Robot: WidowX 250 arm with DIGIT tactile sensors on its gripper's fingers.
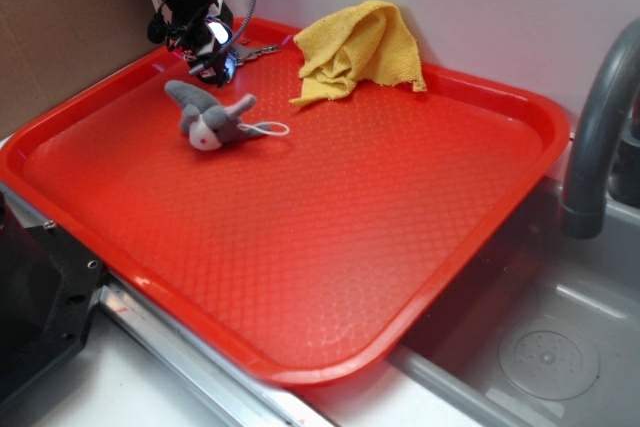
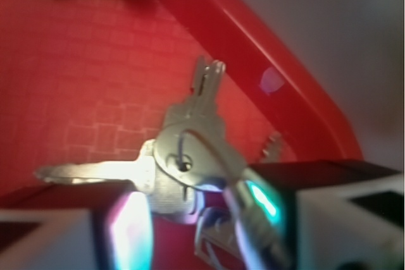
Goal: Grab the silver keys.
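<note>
The silver keys [image 2: 190, 137] lie fanned out on a thin wire ring in the far left corner of the red tray [image 1: 330, 237], close to its raised rim. In the exterior view only their tips [image 1: 257, 50] stick out to the right of my gripper [image 1: 215, 62]. The gripper is down at the tray floor over the bunch. In the wrist view my gripper [image 2: 199, 219] has its jaws drawn in on the bunch: the key heads press against the left finger [image 2: 130, 232] and the wire ring lies against the right finger [image 2: 266, 207]. The keys still rest on the tray.
A grey-and-white plush toy [image 1: 212, 117] with a white loop lies just in front of the gripper. A crumpled yellow cloth [image 1: 360, 47] sits at the tray's back edge. A grey faucet [image 1: 600, 127] and a sink [image 1: 540, 347] are at the right. A wall stands behind.
</note>
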